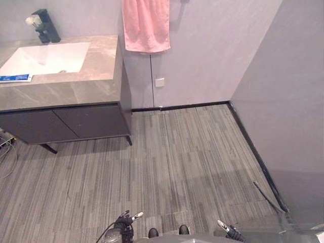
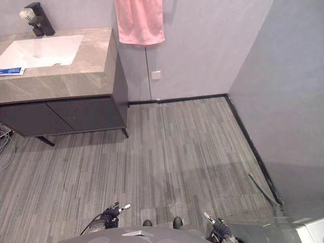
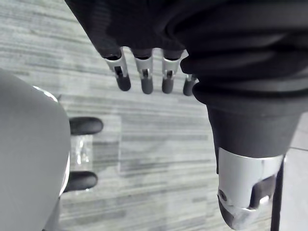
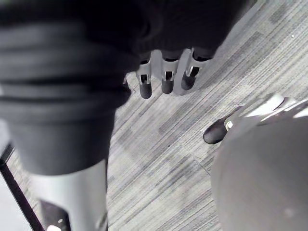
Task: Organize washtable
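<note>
A: Fingers first, quick.
B: Left hand (image 1: 124,221): fingers (image 3: 144,82) hang in a loose, near-straight row, holding nothing. Right hand (image 1: 230,233) is the same, fingers (image 4: 166,82) relaxed & empty.
A: Where are the hands?
B: Both low at the near edge of the head views, one on each side of centre, over the grey striped plank floor (image 1: 177,162).
A: And the washtable?
B: Far left, well apart from both hands. It's a grey marble-look counter (image 1: 101,61) against the back wall, w/ a white rectangular sink basin (image 1: 45,58) set into it. There's a dark flat-front cabinet (image 1: 66,124) underneath.
A: What's on top?
B: A blue-and-white flat tube (image 1: 15,78) lies on the counter's front strip, just in front of the basin's left end. A black boxy faucet (image 1: 48,25) stands upright behind the basin. Smth white (image 1: 33,20) sits just beside the faucet, too small to tell what it is.
A: Rest of the rm?
B: A pink towel (image 1: 147,25) hangs on the grey wall just right of the counter. A small white wall socket (image 1: 160,82) is below it. A black skirting strip (image 1: 182,106) runs along the wall base.
</note>
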Available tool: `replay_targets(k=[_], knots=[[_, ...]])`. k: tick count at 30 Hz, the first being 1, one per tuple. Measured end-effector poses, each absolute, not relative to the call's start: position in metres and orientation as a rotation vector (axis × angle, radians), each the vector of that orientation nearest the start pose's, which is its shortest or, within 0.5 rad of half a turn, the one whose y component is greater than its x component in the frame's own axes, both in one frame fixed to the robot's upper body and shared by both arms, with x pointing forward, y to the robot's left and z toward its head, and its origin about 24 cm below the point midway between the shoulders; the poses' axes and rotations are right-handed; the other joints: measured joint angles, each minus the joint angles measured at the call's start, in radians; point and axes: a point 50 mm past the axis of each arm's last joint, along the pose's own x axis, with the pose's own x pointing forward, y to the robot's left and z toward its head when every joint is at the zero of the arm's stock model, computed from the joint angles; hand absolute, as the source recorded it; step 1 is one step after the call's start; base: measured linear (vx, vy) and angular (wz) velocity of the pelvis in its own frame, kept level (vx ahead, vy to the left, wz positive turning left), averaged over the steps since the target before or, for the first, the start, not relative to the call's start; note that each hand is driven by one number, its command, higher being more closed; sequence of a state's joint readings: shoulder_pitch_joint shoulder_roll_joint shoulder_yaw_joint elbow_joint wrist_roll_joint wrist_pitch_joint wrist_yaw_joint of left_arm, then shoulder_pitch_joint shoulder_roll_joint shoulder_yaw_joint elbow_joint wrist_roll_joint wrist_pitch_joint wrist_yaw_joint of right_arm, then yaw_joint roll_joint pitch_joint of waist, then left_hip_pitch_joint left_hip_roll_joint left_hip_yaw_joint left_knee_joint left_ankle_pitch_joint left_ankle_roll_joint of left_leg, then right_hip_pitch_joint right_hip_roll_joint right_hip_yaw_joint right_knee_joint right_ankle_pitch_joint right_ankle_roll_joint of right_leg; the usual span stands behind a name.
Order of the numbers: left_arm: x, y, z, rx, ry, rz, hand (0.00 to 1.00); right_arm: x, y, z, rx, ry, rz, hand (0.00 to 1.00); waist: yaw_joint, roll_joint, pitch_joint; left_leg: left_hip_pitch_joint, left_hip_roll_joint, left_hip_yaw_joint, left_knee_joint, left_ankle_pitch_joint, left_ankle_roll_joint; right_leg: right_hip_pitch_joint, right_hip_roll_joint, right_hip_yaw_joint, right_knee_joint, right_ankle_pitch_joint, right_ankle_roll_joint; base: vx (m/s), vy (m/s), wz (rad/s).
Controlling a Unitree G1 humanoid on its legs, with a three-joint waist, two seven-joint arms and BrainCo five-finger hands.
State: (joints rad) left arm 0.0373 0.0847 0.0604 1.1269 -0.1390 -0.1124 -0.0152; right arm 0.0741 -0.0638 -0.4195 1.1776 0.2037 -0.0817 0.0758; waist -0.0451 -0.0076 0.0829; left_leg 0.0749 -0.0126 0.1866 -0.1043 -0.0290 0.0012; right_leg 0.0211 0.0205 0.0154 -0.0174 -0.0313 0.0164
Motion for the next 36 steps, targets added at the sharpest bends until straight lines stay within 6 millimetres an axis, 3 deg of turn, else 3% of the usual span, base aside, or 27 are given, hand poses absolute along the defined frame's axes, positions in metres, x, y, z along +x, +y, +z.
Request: replay_targets(k=[5, 8, 10, 11, 13, 14, 16, 18, 19, 20, 21, 22, 23, 24, 25, 26, 27, 29, 30, 33, 35, 36], knots=[[0.107, 0.19, -0.16, -0.068, 1.034, 0.16, 0.0, 0.072, -0.216, -0.166, 0.361, 1.07, -0.479, 0.0, 0.0, 0.001, 0.007, -0.011, 0.0, 0.003, 0.0, -0.001, 0.002, -0.01, 0.0, 0.004, -0.005, 0.001, 0.0, 0.05, 0.001, -0.02], [0.114, 0.187, -0.157, -0.076, 1.004, 0.155, 0.0, 0.089, -0.215, -0.163, 0.362, 1.035, -0.456, 0.0, 0.002, 0.009, 0.022, -0.038, -0.001, 0.02, 0.001, -0.009, 0.009, -0.072, 0.0, 0.017, 0.062, -0.031, 0.013, 0.04, 0.03, -0.12], [0.117, 0.185, -0.156, -0.08, 0.991, 0.148, 0.0, 0.092, -0.215, -0.162, 0.366, 1.023, -0.46, 0.0, -0.003, 0.008, 0.041, -0.027, -0.016, 0.026, 0.001, -0.048, 0.023, -0.124, -0.028, -0.013, 0.22, -0.129, 0.082, 0.04, 0.091, 0.28], [0.122, 0.185, -0.154, -0.076, 0.974, 0.141, 0.0, 0.091, -0.22, -0.161, 0.367, 1.014, -0.474, 0.0, -0.006, 0.012, 0.05, -0.022, -0.019, 0.018, 0.006, -0.059, 0.024, -0.212, -0.043, -0.032, 0.429, -0.159, 0.098, 0.0, 0.084, 0.42], [0.13, 0.19, -0.151, -0.057, 0.952, 0.138, 0.0, 0.101, -0.222, -0.157, 0.383, 0.96, -0.481, 0.0, -0.003, 0.013, 0.097, 0.014, -0.022, 0.013, 0.042, -0.08, 0.036, -0.36, -0.076, -0.058, 0.756, -0.155, 0.092, -0.08, 0.108, 0.33], [0.128, 0.192, -0.151, -0.052, 0.958, 0.144, 0.0, 0.105, -0.224, -0.155, 0.382, 0.943, -0.482, 0.0, 0.0, 0.011, 0.119, 0.044, -0.02, 0.025, 0.055, -0.105, 0.034, -0.415, -0.102, -0.088, 0.834, -0.179, 0.056, -0.14, 0.107, 0.03], [0.129, 0.197, -0.15, -0.036, 0.958, 0.148, 0.0, 0.114, -0.225, -0.152, 0.369, 0.925, -0.461, 0.0, -0.006, 0.011, 0.127, 0.061, -0.016, 0.03, 0.074, -0.144, 0.015, -0.482, -0.125, -0.126, 0.751, -0.179, 0.05, -0.25, 0.085, -0.18], [0.138, 0.196, -0.148, -0.034, 0.936, 0.141, 0.0, 0.118, -0.227, -0.151, 0.347, 0.921, -0.447, 0.0, -0.016, 0.03, 0.141, 0.093, -0.005, 0.031, 0.071, -0.172, -0.004, -0.499, -0.13, -0.179, 0.487, -0.106, 0.052, -0.28, 0.077, -0.05], [0.144, 0.197, -0.145, -0.032, 0.918, 0.138, 0.0, 0.119, -0.228, -0.15, 0.346, 0.92, -0.449, 0.0, -0.028, 0.03, 0.145, 0.116, -0.005, 0.03, 0.062, -0.188, -0.025, -0.497, -0.13, -0.203, 0.285, -0.015, 0.07, -0.16, 0.004, 0.15], [0.151, 0.197, -0.143, -0.028, 0.901, 0.134, 0.0, 0.118, -0.227, -0.151, 0.35, 0.925, -0.451, 0.0, -0.034, 0.024, 0.152, 0.147, -0.008, 0.025, 0.059, -0.206, -0.046, -0.496, -0.13, -0.203, 0.173, 0.042, 0.074, -0.04, -0.055, 0.22], [0.151, 0.197, -0.143, -0.028, 0.9, 0.133, 0.0, 0.117, -0.227, -0.151, 0.352, 0.928, -0.453, 0.0, -0.036, 0.028, 0.158, 0.167, -0.001, 0.023, 0.059, -0.221, -0.062, -0.5, -0.127, -0.198, 0.168, 0.052, 0.069, 0.35, -0.153, 0.39], [0.15, 0.197, -0.143, -0.031, 0.897, 0.132, 0.0, 0.116, -0.229, -0.151, 0.352, 0.93, -0.46, 0.0, -0.048, 0.037, 0.151, 0.2, 0.023, 0.021, 0.077, -0.251, -0.106, -0.508, -0.117, -0.192, 0.223, 0.046, 0.039, 0.61, -0.23, 0.45], [0.147, 0.199, -0.143, -0.04, 0.898, 0.147, 0.0, 0.113, -0.228, -0.152, 0.357, 0.936, -0.461, 0.0, -0.05, 0.014, 0.141, 0.178, 0.03, 0.025, 0.197, -0.262, -0.123, -0.51, -0.117, -0.179, 0.284, 0.097, -0.033, 0.68, -0.279, 0.43], [0.147, 0.198, -0.143, -0.043, 0.897, 0.149, 0.0, 0.112, -0.229, -0.152, 0.356, 0.937, -0.467, 0.0, -0.051, 0.017, 0.14, 0.152, 0.051, 0.03, 0.293, -0.275, -0.145, -0.5, -0.115, -0.176, 0.307, 0.132, -0.042, 0.6, -0.335, 0.16], [0.14, 0.193, -0.146, -0.06, 0.916, 0.15, 0.0, 0.117, -0.235, -0.149, 0.345, 0.916, -0.47, 0.0, -0.04, 0.054, 0.138, 0.066, 0.122, 0.046, 0.542, -0.262, -0.159, -0.481, -0.085, -0.188, 0.35, 0.084, -0.066, 0.43, -0.28, -0.07], [0.138, 0.191, -0.147, -0.076, 0.919, 0.154, 0.0, 0.12, -0.238, -0.147, 0.338, 0.905, -0.468, 0.0, -0.032, 0.071, 0.138, 0.013, 0.162, 0.057, 0.682, -0.214, -0.159, -0.461, -0.064, -0.191, 0.36, 0.058, -0.074, 0.49, -0.334, -0.37], [0.134, 0.187, -0.149, -0.112, 0.924, 0.174, 0.0, 0.127, -0.242, -0.144, 0.317, 0.886, -0.457, 0.0, -0.012, 0.09, 0.142, -0.087, 0.241, 0.059, 0.972, -0.083, -0.133, -0.395, -0.027, -0.19, 0.375, 0.003, -0.109, 0.33, -0.246, -0.43], [0.135, 0.186, -0.149, -0.128, 0.921, 0.176, 0.0, 0.136, -0.244, -0.14, 0.304, 0.864, -0.449, 0.0, 0.012, 0.077, 0.16, -0.151, 0.268, 0.069, 1.164, -0.089, -0.132, -0.272, -0.002, -0.156, 0.354, -0.026, -0.135, 0.27, -0.222, -0.54], [0.136, 0.185, -0.148, -0.141, 0.91, 0.184, 0.0, 0.141, -0.245, -0.138, 0.296, 0.847, -0.448, 0.0, 0.018, 0.063, 0.168, -0.187, 0.256, 0.068, 1.2, -0.102, -0.119, -0.185, -0.004, -0.127, 0.323, -0.029, -0.141, 0.21, -0.162, -0.42], [0.142, 0.188, -0.143, -0.147, 0.86, 0.2, 0.0, 0.148, -0.249, -0.132, 0.283, 0.799, -0.452, 0.0, 0.031, 0.046, 0.172, -0.29, 0.24, 0.105, 1.109, -0.132, -0.11, -0.056, -0.019, -0.104, 0.253, -0.036, -0.134, 0.0, -0.12, -0.27], [0.14, 0.189, -0.144, -0.165, 0.866, 0.226, 0.0, 0.153, -0.251, -0.129, 0.282, 0.776, -0.456, 0.0, 0.038, 0.048, 0.171, -0.327, 0.236, 0.178, 0.729, -0.137, -0.103, 0.027, -0.033, -0.079, 0.21, -0.087, -0.053, 0.26, -0.077, -0.41], [0.136, 0.187, -0.147, -0.178, 0.885, 0.241, 0.0, 0.153, -0.252, -0.128, 0.278, 0.767, -0.456, 0.0, 0.039, 0.06, 0.168, -0.314, 0.223, 0.189, 0.533, -0.114, -0.113, 0.05, -0.035, -0.075, 0.203, -0.108, -0.038, 0.46, -0.013, -0.51]])
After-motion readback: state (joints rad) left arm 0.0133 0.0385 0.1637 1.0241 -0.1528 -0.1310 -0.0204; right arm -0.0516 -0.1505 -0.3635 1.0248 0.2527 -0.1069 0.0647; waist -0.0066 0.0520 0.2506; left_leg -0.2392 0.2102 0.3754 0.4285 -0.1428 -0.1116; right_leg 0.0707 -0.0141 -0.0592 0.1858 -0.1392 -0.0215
